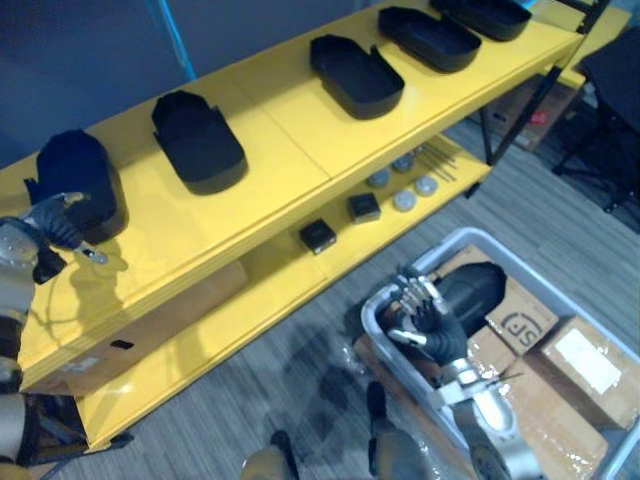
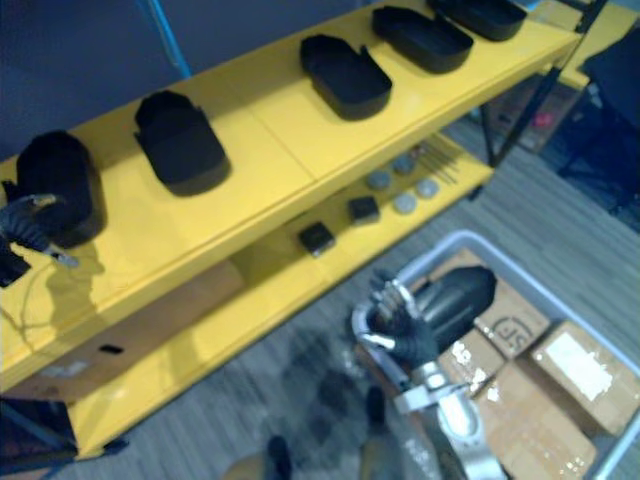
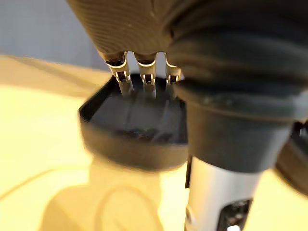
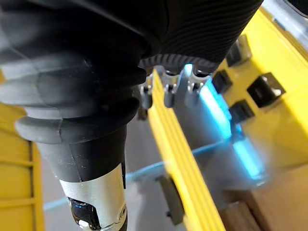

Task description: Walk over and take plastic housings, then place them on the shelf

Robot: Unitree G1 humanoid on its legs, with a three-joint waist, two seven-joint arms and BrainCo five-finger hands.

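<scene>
1 black plastic housing (image 1: 478, 285) lies in the grey bin (image 1: 470, 236) on the floor, beside cardboard boxes (image 1: 585, 360). 5 more sit in a row on top of the yellow shelf (image 1: 270, 130). the step in hand looks like letting go of the leftmost housing on the shelf: the right hand (image 1: 428, 322) hovers well above the bin, fingers relaxed and apparently not closed on anything. next it would need to reach down to the housing there, curl round the edge and lift. the left hand (image 1: 52, 228) is up at the shelf, fingers (image 3: 144, 77) straight at the leftmost housing (image 1: 75, 175) rim, grasping nothing.
</scene>
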